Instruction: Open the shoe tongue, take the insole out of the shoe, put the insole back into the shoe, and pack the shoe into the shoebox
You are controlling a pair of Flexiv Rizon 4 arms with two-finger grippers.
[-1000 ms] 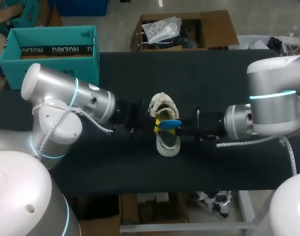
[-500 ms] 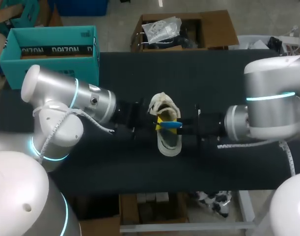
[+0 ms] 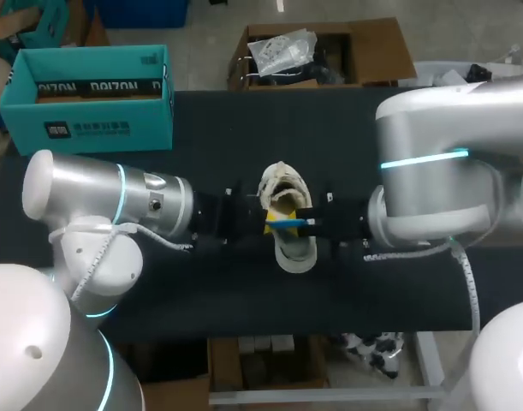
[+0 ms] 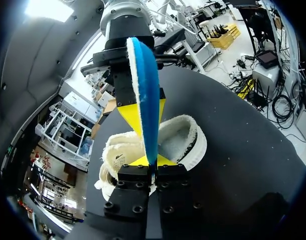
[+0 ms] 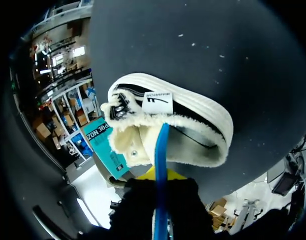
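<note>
A cream fleece-lined shoe [image 3: 288,248] lies on the black table with its opening up. Just above that opening a blue insole [image 3: 288,222] stands on edge. My left gripper [image 3: 268,219] is shut on one side of it and my right gripper [image 3: 306,223] on the other. The left wrist view has the insole [image 4: 145,95] rising from between my own yellow tips [image 4: 147,161] to my right gripper [image 4: 140,107], the shoe [image 4: 185,140] below. Ahead of my right gripper [image 5: 160,175] the insole [image 5: 162,150] runs over the shoe [image 5: 193,112]. A teal shoebox [image 3: 90,94] stands open at the back left.
The black table top [image 3: 372,137] lies bare behind the shoe and to either side of both arms. My two arms meet over the shoe at the table's middle, the shoebox well behind my left arm.
The insole has turned from lying flat to standing on edge. My right arm's elbow has swung leftward; my left arm has shifted slightly too.
</note>
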